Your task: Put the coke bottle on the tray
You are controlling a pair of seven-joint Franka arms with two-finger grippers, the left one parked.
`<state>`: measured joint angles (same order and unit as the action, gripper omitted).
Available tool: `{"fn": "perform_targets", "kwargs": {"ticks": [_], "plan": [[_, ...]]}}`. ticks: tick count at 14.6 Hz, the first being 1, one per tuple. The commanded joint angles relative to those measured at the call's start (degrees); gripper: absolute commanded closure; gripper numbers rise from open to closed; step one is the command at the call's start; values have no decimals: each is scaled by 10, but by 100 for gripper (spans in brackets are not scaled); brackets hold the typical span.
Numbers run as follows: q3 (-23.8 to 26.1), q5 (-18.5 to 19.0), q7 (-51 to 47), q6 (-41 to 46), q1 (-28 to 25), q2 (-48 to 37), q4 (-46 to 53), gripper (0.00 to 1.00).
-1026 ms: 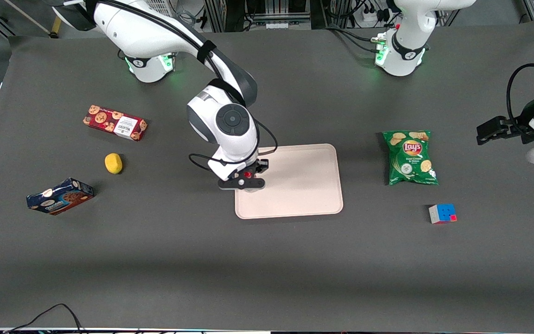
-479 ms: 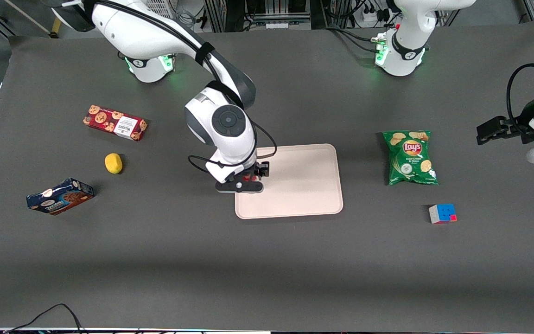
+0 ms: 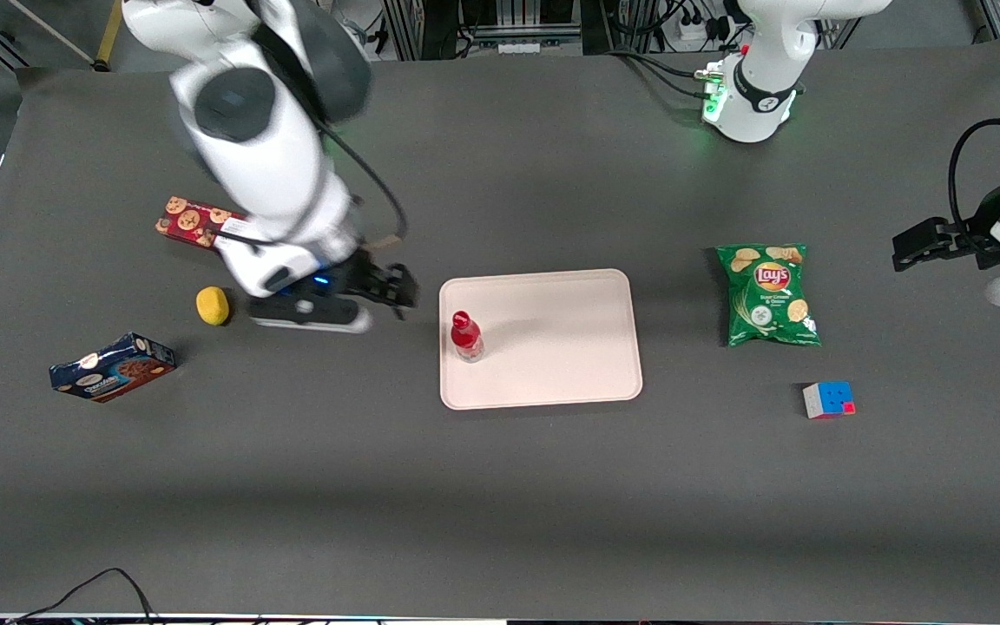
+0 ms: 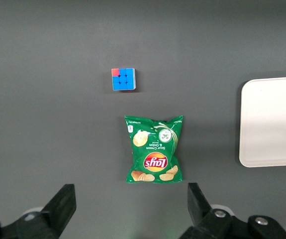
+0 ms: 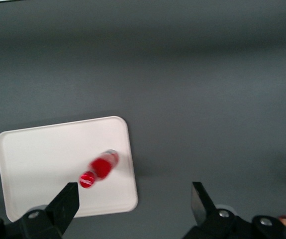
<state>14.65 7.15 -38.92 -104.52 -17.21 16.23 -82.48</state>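
The coke bottle (image 3: 466, 336), red cap and red label, stands upright on the pale pinkish-beige tray (image 3: 552, 365), close to the tray's edge toward the working arm's end. It also shows in the right wrist view (image 5: 99, 168), standing on the tray (image 5: 43, 159). My gripper (image 3: 383, 291) is open and empty, raised above the dark table beside the tray, apart from the bottle, between the tray and a yellow fruit. In the right wrist view its fingers (image 5: 65, 201) stand wide apart.
A yellow fruit (image 3: 213, 305), a red cookie box (image 3: 209, 227) and a blue cookie box (image 3: 112, 367) lie toward the working arm's end. A green Lay's bag (image 3: 767, 295) and a puzzle cube (image 3: 828, 399) lie toward the parked arm's end.
My gripper let go of the coke bottle, which now stands free on the tray. The arm rose and swung away from the tray toward the yellow fruit.
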Motion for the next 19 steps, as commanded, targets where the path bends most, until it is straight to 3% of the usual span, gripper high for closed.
{"fn": "perform_targets", "kwargs": {"ticks": [1,3,7,12,15,19], "plan": [[-1,-44,142,69,85,-79,-25,0],[-17,-46,168,64,117,-119,-71,0],[-120,-93,319,44,115,-171,-144,0],[-162,-94,336,48,118,-239,-215,0],[-207,-94,412,69,118,-247,-205,0],[-213,-94,405,75,118,-237,-191,0]]}}
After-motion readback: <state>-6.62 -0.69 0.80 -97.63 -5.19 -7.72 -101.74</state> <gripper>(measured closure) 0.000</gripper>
